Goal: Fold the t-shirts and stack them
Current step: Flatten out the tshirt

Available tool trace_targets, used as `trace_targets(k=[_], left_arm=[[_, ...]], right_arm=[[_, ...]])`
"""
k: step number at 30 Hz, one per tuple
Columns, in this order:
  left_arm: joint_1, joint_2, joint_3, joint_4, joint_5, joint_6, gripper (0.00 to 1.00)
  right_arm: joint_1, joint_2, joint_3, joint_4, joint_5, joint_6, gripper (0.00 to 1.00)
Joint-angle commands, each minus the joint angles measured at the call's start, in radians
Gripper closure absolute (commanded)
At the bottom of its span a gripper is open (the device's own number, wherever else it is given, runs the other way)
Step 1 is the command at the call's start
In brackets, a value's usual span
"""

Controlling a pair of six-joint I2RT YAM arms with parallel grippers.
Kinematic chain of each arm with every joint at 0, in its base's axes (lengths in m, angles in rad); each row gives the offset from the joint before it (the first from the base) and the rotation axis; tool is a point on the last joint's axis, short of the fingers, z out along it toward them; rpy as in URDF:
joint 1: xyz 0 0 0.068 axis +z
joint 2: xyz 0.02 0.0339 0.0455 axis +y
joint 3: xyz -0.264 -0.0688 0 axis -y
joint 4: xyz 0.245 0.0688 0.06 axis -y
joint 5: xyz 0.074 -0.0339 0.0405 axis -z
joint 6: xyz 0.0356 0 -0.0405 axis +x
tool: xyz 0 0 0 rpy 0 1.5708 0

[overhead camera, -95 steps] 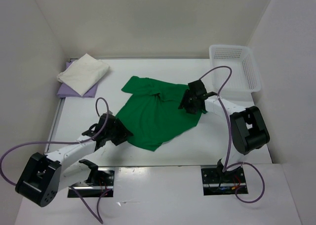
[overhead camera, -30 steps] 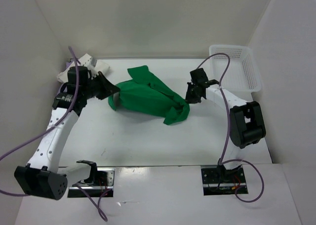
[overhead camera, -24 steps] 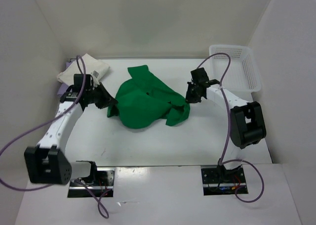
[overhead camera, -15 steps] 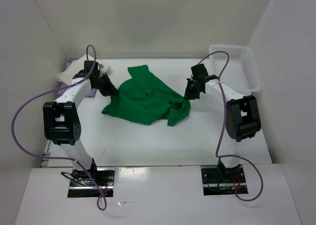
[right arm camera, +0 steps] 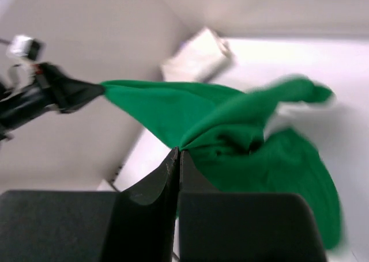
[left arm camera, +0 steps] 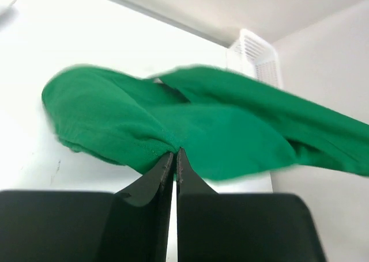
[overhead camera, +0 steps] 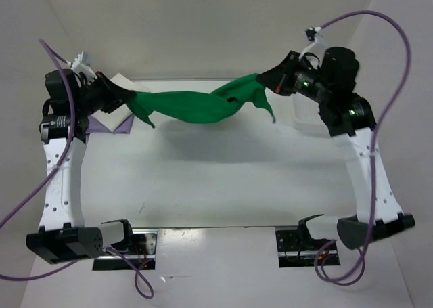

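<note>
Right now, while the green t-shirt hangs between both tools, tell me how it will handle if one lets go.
Floppy, most likely: the green t-shirt sags and bunches between the left tool and the right tool. Probably light: two small pinches hold it above the table. A released end would likely drop and crumple.

1. The left arm [overhead camera: 57,179] has flat white links dotted with rows of small dark screw holes, and matte black joint housings.
2. The right arm [overhead camera: 371,176] matches it, with white links and black cylindrical joints.
3. A thin purple cable [overhead camera: 369,12] loops off each arm.
4. Black base blocks [overhead camera: 64,240] and silver mounting plates [overhead camera: 298,244] sit at the near edge of the white table [overhead camera: 216,186].
5. The left gripper [left arm camera: 174,152] and the right gripper [right arm camera: 177,152] each have two matte black, wedge-shaped fingers [left arm camera: 150,184].
</note>
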Motion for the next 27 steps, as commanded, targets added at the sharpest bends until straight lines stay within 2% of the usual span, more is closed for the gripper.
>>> trace_targets(k=[1,3,4,6,7,9,13,16,18,21,23,27], left_arm=[[-0.008,-0.009,-0.048,-0.047,0.056,0.055,0.94],[-0.008,-0.009,-0.099,-0.058,0.067,0.080,0.94],[-0.008,-0.009,-0.129,-0.058,0.056,0.118,0.94],[-0.008,0.014,-0.247,-0.049,0.001,0.141,0.94],[-0.008,0.028,-0.280,-0.049,-0.013,0.150,0.94],[-0.008,0.086,-0.327,0.003,-0.031,0.151,0.94],[-0.008,0.253,-0.337,0.112,-0.015,0.124,0.94],[-0.017,0.401,-0.258,0.161,-0.015,0.109,0.94],[-0.031,0.471,-0.202,0.161,-0.036,0.109,0.94],[-0.040,0.589,-0.108,0.161,-0.036,0.100,0.94],[-0.040,0.667,-0.070,0.171,-0.085,0.100,0.92],[-0.051,0.795,0.023,0.189,-0.096,0.065,0.87]], right_arm=[[-0.019,-0.072,-0.035,-0.053,-0.109,0.027,1.00],[-0.048,-0.111,-0.133,-0.052,-0.132,0.027,1.00],[-0.072,-0.121,-0.268,-0.043,-0.149,0.027,1.00],[-0.160,-0.121,-0.424,0.031,-0.166,0.041,1.00],[-0.184,-0.098,-0.548,0.052,-0.151,0.041,1.00],[-0.212,-0.034,-0.634,0.094,-0.112,0.029,1.00],[-0.221,0.153,-0.649,0.178,-0.034,0.038,1.00],[-0.221,0.273,-0.575,0.201,0.007,0.038,1.00],[-0.221,0.325,-0.511,0.189,0.007,0.029,1.00],[-0.221,0.374,-0.489,0.189,0.058,0.029,1.00],[-0.221,0.411,-0.480,0.201,0.104,0.029,1.00],[-0.221,0.489,-0.422,0.211,0.132,0.048,1.00]])
